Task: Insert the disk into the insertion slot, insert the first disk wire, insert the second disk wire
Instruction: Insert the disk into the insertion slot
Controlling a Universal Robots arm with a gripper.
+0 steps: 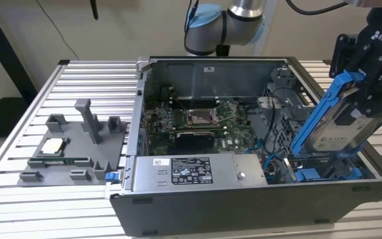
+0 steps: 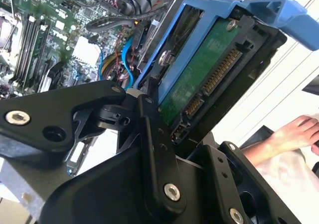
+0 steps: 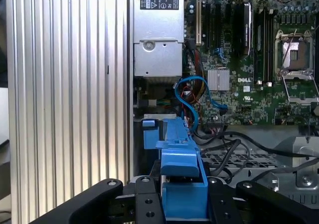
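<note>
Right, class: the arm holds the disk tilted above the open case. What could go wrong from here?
1. The disk, clamped in the tool, is steeply tilted over the insertion slot; its lower corner could catch on the bay's edge and jam.
2. Loose blue cables lie beside the slot and could get pinched underneath.

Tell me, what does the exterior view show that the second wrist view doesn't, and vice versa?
The exterior view takes in the whole open computer case, its grey power-supply box and a grey parts holder on the slatted table. The second wrist view adds the green circuit board on the disk and a person's hand. Both show the gripper shut on the disk in its blue carrier, and the motherboard.
</note>
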